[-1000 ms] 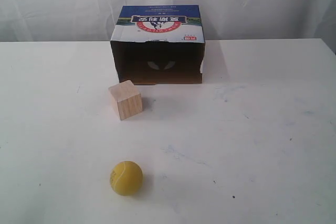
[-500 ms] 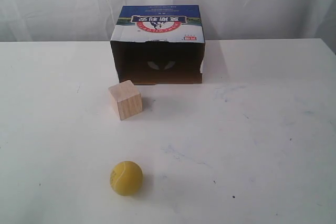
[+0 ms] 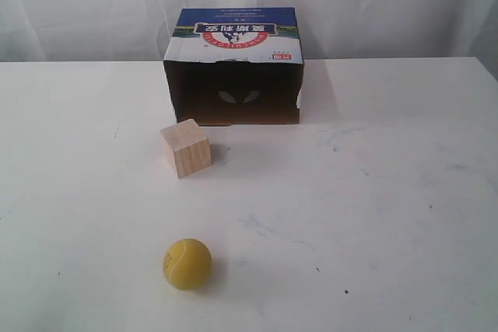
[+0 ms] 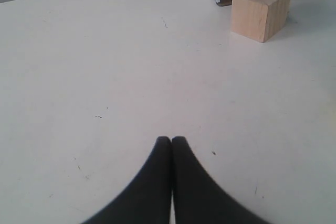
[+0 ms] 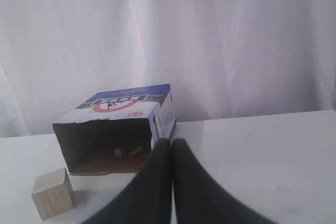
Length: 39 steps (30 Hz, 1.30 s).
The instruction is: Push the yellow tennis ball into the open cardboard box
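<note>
The yellow tennis ball rests on the white table near its front edge, left of centre. The open cardboard box lies on its side at the back, its dark opening facing the ball; the right wrist view also shows the box. Neither arm appears in the exterior view. My left gripper is shut with nothing in it, well above bare table; the ball is out of its view. My right gripper is shut and empty, aimed toward the box.
A pale wooden cube stands between ball and box, slightly left of the box opening; the cube shows in the left wrist view and the cube in the right. White curtain hangs behind the table.
</note>
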Tool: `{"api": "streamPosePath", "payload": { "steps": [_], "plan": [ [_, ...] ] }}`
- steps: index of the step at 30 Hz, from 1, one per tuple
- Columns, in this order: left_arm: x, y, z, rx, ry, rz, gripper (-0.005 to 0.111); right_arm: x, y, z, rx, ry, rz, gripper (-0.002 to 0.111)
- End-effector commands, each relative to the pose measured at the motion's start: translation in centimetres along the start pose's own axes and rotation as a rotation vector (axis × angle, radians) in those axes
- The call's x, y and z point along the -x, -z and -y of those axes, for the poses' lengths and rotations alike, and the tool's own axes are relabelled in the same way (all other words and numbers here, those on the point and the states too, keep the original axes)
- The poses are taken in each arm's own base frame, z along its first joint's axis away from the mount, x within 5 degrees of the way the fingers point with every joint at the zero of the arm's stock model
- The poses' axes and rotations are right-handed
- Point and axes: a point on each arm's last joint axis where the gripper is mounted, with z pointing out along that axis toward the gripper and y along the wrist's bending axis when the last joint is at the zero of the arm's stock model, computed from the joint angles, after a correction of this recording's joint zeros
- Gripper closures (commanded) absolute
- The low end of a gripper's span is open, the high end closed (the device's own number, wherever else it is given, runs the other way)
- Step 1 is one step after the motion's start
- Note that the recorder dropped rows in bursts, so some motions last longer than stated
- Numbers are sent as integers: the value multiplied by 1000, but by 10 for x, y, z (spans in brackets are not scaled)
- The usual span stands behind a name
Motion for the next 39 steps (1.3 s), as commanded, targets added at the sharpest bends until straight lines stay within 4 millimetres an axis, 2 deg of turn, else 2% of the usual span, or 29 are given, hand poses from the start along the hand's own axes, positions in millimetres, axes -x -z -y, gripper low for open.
{"api": "streamPosePath", "payload": {
  "steps": [1,9,12,15,20,25,28,31,34,39],
  "plan": [
    [-1,0,0,3,8,2,107,19,8,-1,-20,14,15,108],
    [-1,0,0,3,8,2,107,46,25,-5,-31,14,-44,108],
    [-1,0,0,3,8,2,107,49,20,-9,2,15,-96,108],
    [-1,0,0,3,8,2,107,50,11,-19,81,11,-250,108],
    [-1,0,0,3,8,2,107,63,-24,-35,213,58,-485,108],
    [-1,0,0,3,8,2,107,76,-82,-56,350,115,-715,108],
    [-1,0,0,3,8,2,107,78,-117,-78,448,161,-826,108],
    [-1,0,0,3,8,2,107,68,-146,-109,545,268,-899,108],
    [-1,0,0,3,8,2,107,47,-168,-144,606,345,-983,108],
    [-1,0,0,3,8,2,107,7,-187,-195,705,418,-1082,108]
  ]
}}
